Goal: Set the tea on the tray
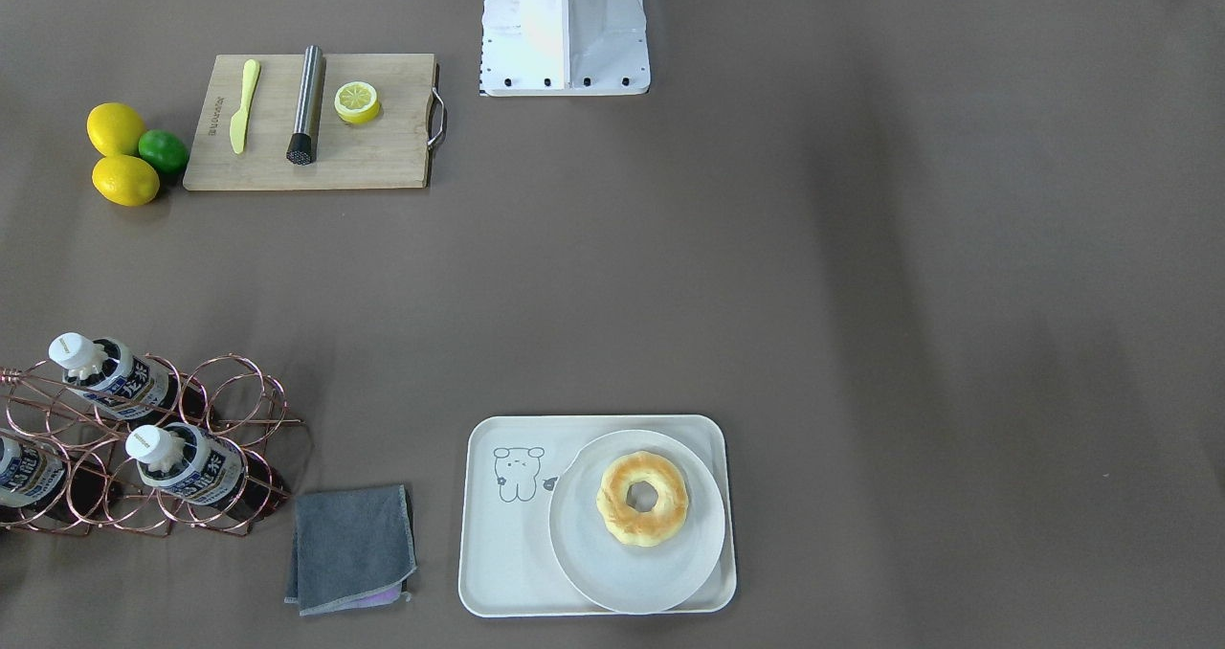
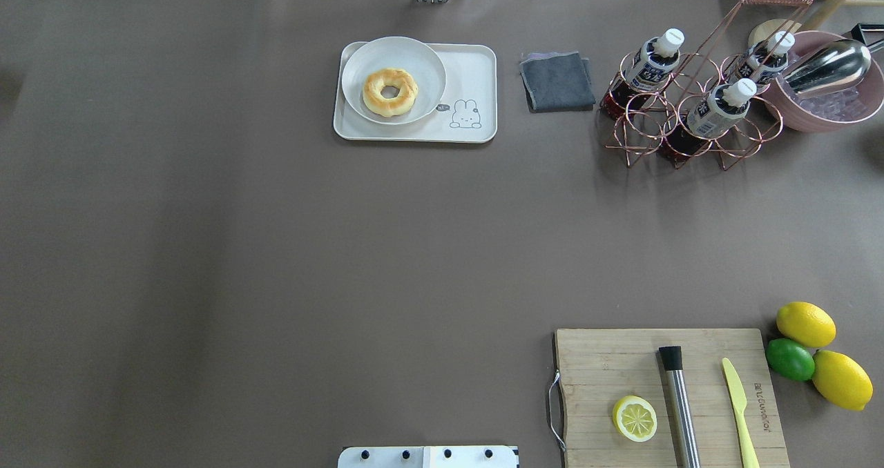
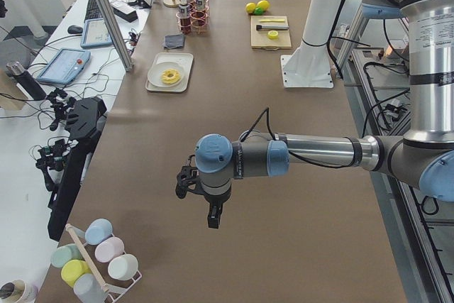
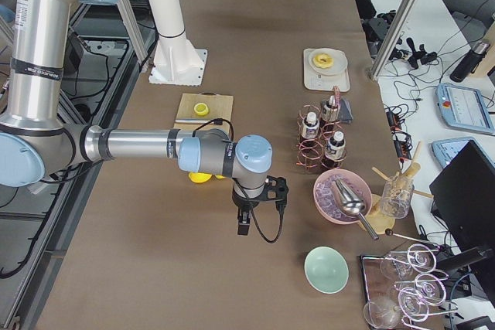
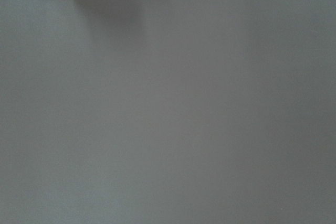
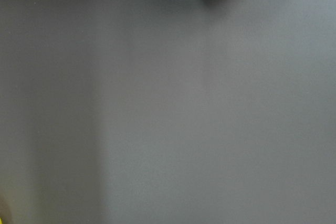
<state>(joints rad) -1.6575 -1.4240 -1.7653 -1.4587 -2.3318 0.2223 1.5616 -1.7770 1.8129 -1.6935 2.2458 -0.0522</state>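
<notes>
Three tea bottles stand tilted in a copper wire rack [image 2: 690,109] at the table's far right: one [image 2: 652,57] nearest the tray, one [image 2: 718,105] in front, one [image 2: 766,50] behind. They also show in the front view [image 1: 187,462]. The cream tray [image 2: 476,74] with a line-drawn animal holds a round white plate [image 2: 425,64] with a doughnut [image 2: 390,92]. My left gripper [image 3: 211,216] hangs over bare table far from the tray. My right gripper [image 4: 242,222] hangs over bare table near the rack's end. I cannot tell whether either is open or shut.
A folded grey cloth [image 2: 556,80] lies between tray and rack. A pink bowl [image 2: 822,116] with a metal scoop stands behind the rack. A wooden cutting board [image 2: 601,385] carries a lemon half, muddler and knife, with lemons and a lime [image 2: 791,359] beside it. A mint bowl [image 4: 326,268] sits near my right gripper.
</notes>
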